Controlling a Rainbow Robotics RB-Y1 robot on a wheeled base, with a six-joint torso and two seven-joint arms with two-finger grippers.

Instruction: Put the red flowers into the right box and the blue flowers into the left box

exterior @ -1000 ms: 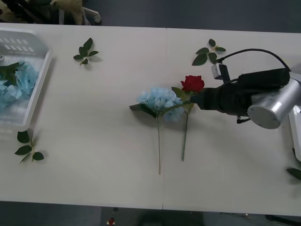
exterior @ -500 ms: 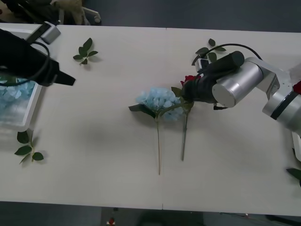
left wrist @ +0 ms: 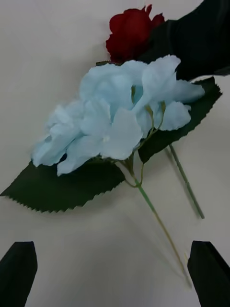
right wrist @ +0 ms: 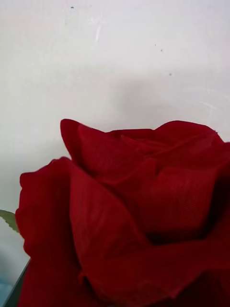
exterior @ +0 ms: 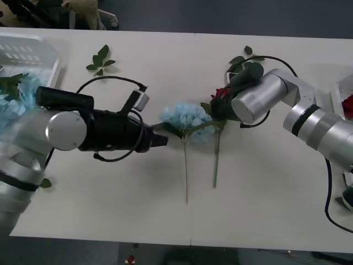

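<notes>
One blue flower [exterior: 187, 117] lies mid-table, stem toward the near edge; close up, its pale head [left wrist: 120, 115] rests on a dark leaf. A red flower [exterior: 222, 93] lies just right of it, its bloom [right wrist: 143, 216] right in front of the right wrist camera. My right gripper [exterior: 219, 107] hovers over that rose. My left gripper [exterior: 162, 141] reaches in from the left, open, black fingertips [left wrist: 19, 259] apart just short of the blue flower's leaf and stem. The left box [exterior: 47, 52] at the far left holds more blue flowers [exterior: 16, 99]. The right box [exterior: 335, 91] shows at the right edge with something red inside.
Bloomless leaf sprigs lie at the back left [exterior: 100, 59], at the back behind the right arm [exterior: 244, 59], and at the front left by my left arm [exterior: 44, 182]. The two stems [exterior: 215, 160] run toward the near table edge.
My left arm has swung from the left box across the table to the blue flower. My right arm has turned and settled closer over the rose. Neither flower has moved.
</notes>
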